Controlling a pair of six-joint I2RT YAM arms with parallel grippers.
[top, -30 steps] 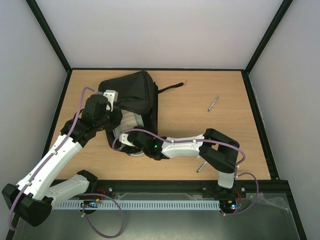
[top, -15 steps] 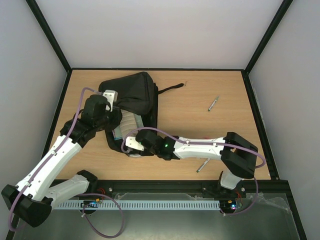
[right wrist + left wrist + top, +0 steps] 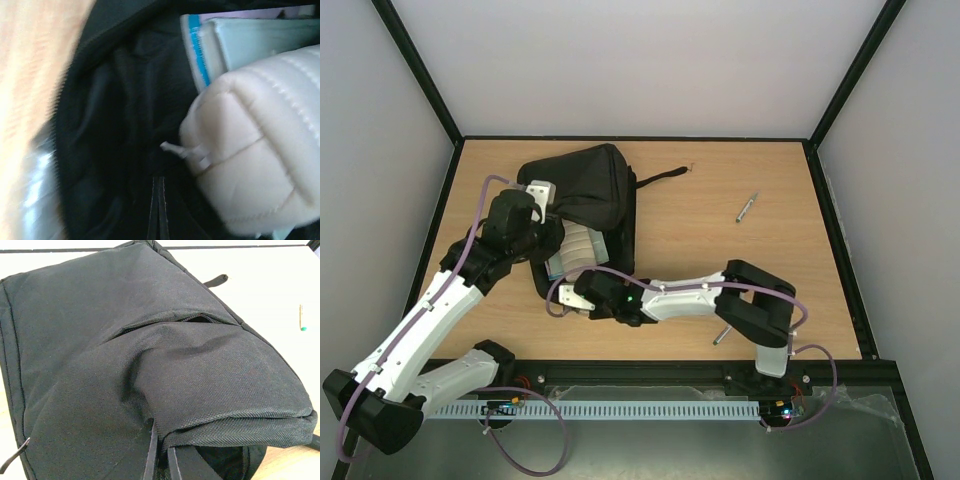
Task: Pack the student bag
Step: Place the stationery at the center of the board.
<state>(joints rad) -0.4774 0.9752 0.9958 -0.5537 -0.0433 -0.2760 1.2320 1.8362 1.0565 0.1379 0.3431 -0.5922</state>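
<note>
Clamped with the left gripper (image 3: 160,456) on a fold of the bag (image 3: 125,340): jaws nearly together, black cloth pinched between them, flap raised ahead of and above the fingertips. Lying flat on the table (image 3: 720,260), directly under and ahead of both tools, mouth turned towards the right gripper (image 3: 158,210). Set inside that mouth with the right gripper, jaws pressed together, nothing seen between them, though blurred in the wrist view.

Just ahead and to the right of its tips: a white quilted pouch (image 3: 250,165) with a small zip pull (image 3: 185,150) nearest the tips, and beyond that a book (image 3: 250,35) with a blue edge, both already inside. To the left of the tips, dark lining only. Well off to the far right of the right gripper, a pen (image 3: 747,206) lying loose on the wood. Back beside the right arm's elbow, what looks like a second pen (image 3: 722,333).

Judged soft and floppy: no stiffness in the cloth, sagging wherever unsupported, likely to fall shut once let go. Probably light when empty, heavier and lopsided with the book and pouch inside. Not fragile, not slippery; woven cloth good for pinching. Best taken at a hem, a zip edge or the strap (image 3: 216,280), not mid-panel, to avoid bunching. Worth holding the flap up with the left while feeding anything more in with the right.
</note>
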